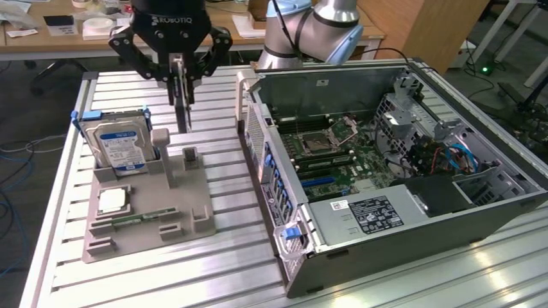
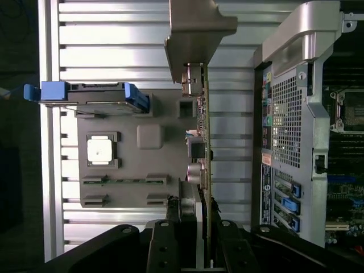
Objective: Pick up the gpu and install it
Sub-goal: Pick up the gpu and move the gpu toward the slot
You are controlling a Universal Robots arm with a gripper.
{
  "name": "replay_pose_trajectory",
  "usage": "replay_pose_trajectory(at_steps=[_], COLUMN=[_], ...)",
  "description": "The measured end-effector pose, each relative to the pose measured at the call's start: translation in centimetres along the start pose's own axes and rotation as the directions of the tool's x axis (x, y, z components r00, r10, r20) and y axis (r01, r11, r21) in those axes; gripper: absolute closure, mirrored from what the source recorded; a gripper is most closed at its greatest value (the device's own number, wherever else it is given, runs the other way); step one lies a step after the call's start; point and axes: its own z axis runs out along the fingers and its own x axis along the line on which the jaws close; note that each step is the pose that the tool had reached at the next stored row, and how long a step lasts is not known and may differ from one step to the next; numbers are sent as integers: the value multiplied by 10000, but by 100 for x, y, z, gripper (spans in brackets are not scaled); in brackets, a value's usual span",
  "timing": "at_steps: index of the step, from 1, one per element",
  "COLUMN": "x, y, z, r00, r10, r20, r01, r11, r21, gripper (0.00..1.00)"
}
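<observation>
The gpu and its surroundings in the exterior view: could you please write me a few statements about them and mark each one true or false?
1. The gripper is shut on the gpu. True.
2. The gpu is seated inside the computer case. False: it hangs edge-on above the grey holder, outside the case.
3. The hard drive stands upright in the grey holder. True.
4. The computer case is closed up. False: its side is open and the motherboard is exposed.
</observation>
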Motion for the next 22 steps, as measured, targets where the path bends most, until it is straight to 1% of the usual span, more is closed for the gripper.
replay_pose_trajectory(at_steps=[22], x=[-504], y=[7], z=[6], r00=[10000], r10=[0], r20=[-1], r01=[0], r11=[10000], r21=[0], gripper=[72])
